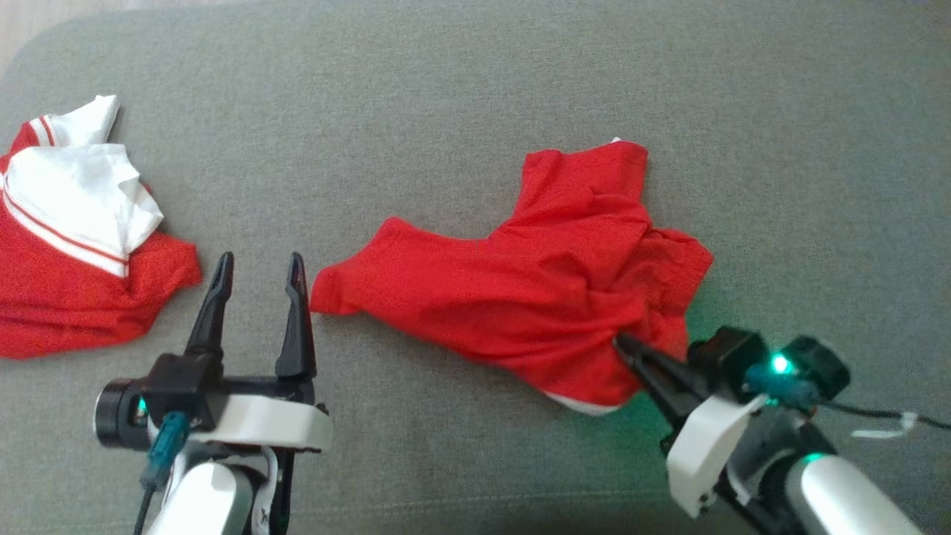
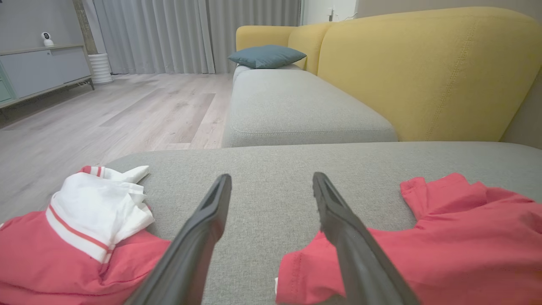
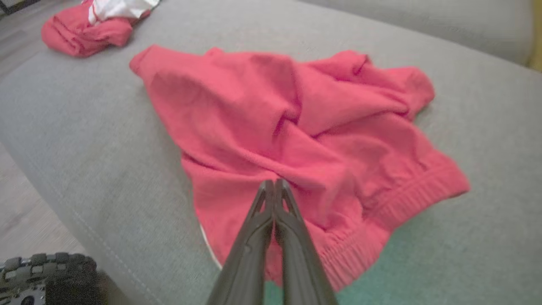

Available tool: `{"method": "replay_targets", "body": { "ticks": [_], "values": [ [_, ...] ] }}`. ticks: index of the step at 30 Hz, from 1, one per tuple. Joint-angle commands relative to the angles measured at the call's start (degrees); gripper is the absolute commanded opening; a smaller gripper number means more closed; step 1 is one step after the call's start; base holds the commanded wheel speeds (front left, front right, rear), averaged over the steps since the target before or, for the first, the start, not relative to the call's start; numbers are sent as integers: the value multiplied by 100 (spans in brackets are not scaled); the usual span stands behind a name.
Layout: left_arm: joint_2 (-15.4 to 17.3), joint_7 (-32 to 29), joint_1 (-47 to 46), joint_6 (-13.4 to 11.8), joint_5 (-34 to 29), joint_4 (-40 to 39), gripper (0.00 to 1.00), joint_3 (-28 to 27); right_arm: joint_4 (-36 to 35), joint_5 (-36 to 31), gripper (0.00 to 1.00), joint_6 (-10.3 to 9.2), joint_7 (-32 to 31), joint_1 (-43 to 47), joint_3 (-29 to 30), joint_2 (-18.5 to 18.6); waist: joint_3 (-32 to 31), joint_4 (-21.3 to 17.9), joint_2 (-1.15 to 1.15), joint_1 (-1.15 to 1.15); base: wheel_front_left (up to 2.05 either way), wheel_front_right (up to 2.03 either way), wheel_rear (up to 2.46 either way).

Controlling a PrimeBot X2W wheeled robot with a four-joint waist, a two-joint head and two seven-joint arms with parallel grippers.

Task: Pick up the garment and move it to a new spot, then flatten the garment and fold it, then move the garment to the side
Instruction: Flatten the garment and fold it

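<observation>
The garment (image 1: 535,282) is a crumpled red piece lying in the middle of the grey sofa seat (image 1: 446,111). My right gripper (image 1: 620,342) is shut, its tips pinching a fold near the garment's lower right edge. In the right wrist view the closed fingers meet on the red fabric (image 3: 275,114) at the right gripper (image 3: 274,182). My left gripper (image 1: 260,260) stands open just left of the garment's near corner, with nothing between its fingers. In the left wrist view the left gripper (image 2: 272,178) hovers over bare cushion, and the garment (image 2: 457,237) lies to its right.
A second red-and-white garment (image 1: 67,245) lies bunched at the seat's left end (image 2: 84,228). Yellow backrests (image 2: 423,72), another grey seat and a blue pillow (image 2: 266,56) are beyond. Wooden floor (image 2: 127,110) lies past the seat's edge.
</observation>
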State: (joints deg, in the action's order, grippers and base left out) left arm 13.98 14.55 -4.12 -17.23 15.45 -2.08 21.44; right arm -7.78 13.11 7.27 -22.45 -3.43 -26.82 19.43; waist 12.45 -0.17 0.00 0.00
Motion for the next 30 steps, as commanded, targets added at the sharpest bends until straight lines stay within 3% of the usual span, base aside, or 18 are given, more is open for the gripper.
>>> {"method": "replay_targets", "body": {
  "ticks": [1, 8, 15, 22, 28, 29, 30],
  "values": [
    [19, 45, -242, 25, -63, -159, 100, -245, -279, 33, 0, 22, 118, -200, 31, 94, -4, -3, 0, 0, 0, 0, 0],
    [-69, 45, -273, 116, -137, -143, 100, -311, -266, 186, 0, 22, 525, -572, 712, -176, 51, -25, 0, 0, 0, 0, 0],
    [-183, 45, -480, 260, -234, -89, 100, -277, 450, 520, 0, 22, 801, -1380, 1095, -260, 337, 92, 0, 0, 0, 0, 0],
    [-348, 45, -673, 382, -313, -13, 100, -240, 1617, 1030, 0, 22, 1017, -2258, 1129, -15, 615, 276, 0, 0, 0, 0, 0],
    [-447, 45, -738, 449, -373, 33, 100, -253, 2401, 1375, 0, 22, 1142, -2580, 784, 200, 706, 346, 0, 0, 0, 0, 0],
    [-465, 45, -741, 459, -384, 43, 100, -261, 2523, 1406, 9, 22, 1188, -2605, 703, 248, 713, 349, 0, 0, 0, 0, 0],
    [-480, 45, -744, 469, -394, 54, 100, -269, 2616, 1472, 54, 22, 1268, -2614, 652, 259, 715, 346, 0, 0, 0, 0, 0]
  ]
}}
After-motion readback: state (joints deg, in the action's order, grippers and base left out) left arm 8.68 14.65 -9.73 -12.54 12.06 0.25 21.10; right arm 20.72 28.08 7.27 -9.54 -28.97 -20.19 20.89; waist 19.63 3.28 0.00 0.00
